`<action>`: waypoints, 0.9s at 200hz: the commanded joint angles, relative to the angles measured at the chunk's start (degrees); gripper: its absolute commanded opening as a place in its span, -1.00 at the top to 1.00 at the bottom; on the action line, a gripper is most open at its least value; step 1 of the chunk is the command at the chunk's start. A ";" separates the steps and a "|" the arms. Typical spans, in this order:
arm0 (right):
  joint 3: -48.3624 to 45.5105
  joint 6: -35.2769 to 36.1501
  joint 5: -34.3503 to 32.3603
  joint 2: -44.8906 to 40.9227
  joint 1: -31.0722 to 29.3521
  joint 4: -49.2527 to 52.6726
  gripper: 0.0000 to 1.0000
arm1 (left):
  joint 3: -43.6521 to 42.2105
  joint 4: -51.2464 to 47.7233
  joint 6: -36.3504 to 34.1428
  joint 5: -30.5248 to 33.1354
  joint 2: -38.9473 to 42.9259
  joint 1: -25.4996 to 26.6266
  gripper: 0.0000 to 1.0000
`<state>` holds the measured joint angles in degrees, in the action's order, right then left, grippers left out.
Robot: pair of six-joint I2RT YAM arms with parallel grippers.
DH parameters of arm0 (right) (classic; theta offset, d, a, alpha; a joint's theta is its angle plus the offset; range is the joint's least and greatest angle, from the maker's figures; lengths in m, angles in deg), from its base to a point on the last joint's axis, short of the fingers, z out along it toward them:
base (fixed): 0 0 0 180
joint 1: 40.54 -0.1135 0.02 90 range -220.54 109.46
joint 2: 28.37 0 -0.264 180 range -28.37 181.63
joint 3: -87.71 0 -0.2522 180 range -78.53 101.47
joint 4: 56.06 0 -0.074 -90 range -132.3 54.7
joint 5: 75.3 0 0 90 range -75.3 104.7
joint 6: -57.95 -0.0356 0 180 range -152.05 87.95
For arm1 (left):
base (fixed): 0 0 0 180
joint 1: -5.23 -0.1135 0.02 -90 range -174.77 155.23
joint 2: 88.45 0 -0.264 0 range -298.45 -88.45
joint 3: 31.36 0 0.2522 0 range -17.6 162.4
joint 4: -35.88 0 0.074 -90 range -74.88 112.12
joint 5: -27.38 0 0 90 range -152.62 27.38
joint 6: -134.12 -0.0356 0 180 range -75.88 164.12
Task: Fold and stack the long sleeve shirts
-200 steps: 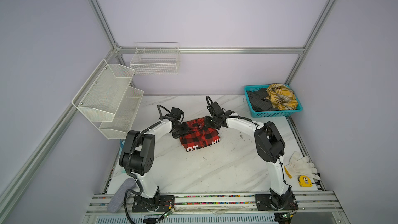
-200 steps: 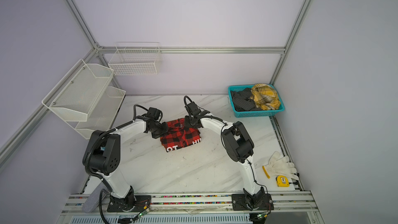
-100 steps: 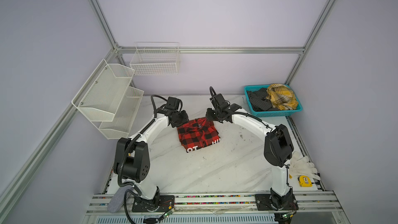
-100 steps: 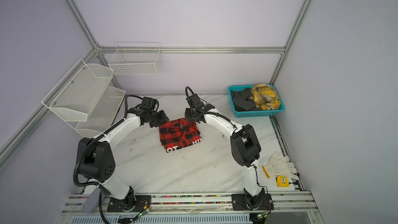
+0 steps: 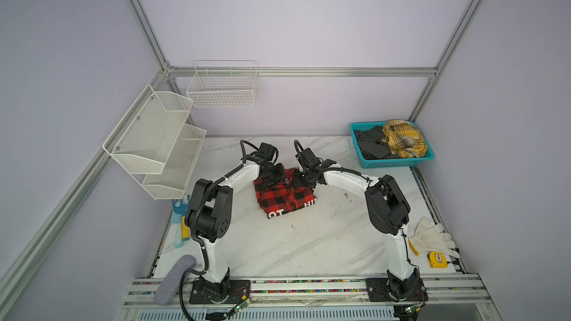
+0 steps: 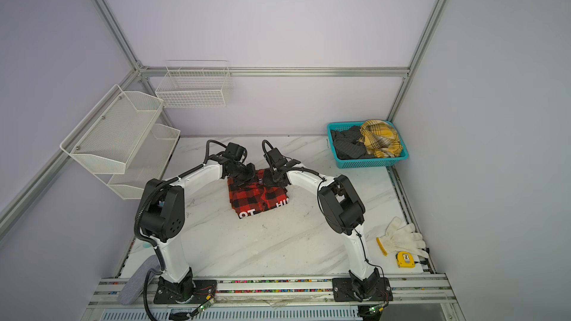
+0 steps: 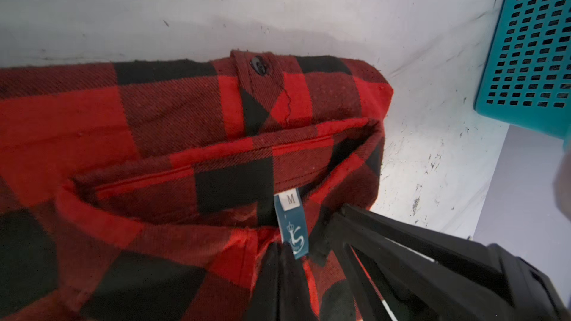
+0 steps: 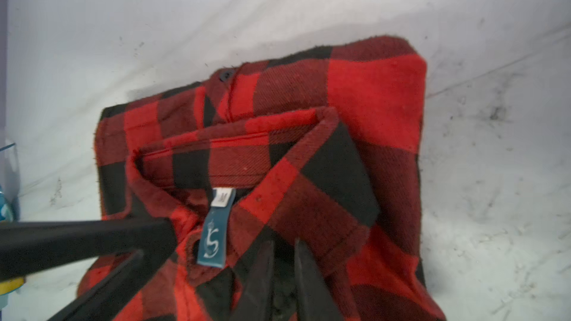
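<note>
Left wrist view: left fingers [image 7: 268, 282] are seen pressed together at the collar label [image 7: 292, 226] of the checked shirt [image 7: 160, 112] — right fingers [image 8: 309, 285], narrowly parted, just beside.

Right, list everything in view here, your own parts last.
red-and-black check shirt: 1, red and black with white letters, folded, mid-table
yellow plaid garment: 1, mustard, in the basket
dark grey garment: 1, dark grey, in the basket beside the plaid
basket: 1, teal, back right of the table
wire basket: 1, white, on the back wall
mesh shelf: 1, white, two tiers, left wall
gloves: count unclear, white, front right
tape measure: 1, yellow, beside the gloves
grey pad: 1, grey, front left, partly on the table
table: 1, white marble
left gripper: 1, black, closed, at the shirt's collar
right gripper: 1, black, nearly closed over the shirt; grip unclear
</note>
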<state>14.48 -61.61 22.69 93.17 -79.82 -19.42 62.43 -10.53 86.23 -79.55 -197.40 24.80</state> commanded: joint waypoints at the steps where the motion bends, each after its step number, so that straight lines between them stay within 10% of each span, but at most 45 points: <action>1: -1.15 -1.19 0.82 0.80 -0.09 -2.18 0.67 | -4.97 2.78 1.67 -0.55 2.45 0.03 1.00; 66: -0.92 -1.99 0.97 -0.07 -0.09 -1.73 0.65 | -10.34 6.34 2.10 -1.72 4.18 -0.08 1.00; 104: 0.65 -0.71 -0.01 -4.27 -0.26 1.37 0.58 | -4.40 0.50 1.58 0.65 11.19 -0.64 0.67; 180: -9.59 2.31 -0.44 -13.38 -0.44 2.82 0.39 | -15.66 -1.72 2.30 0.98 16.81 -2.21 0.89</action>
<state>8.53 -60.83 22.49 80.67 -79.87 -18.40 52.16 -11.47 88.08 -79.05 -181.20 24.19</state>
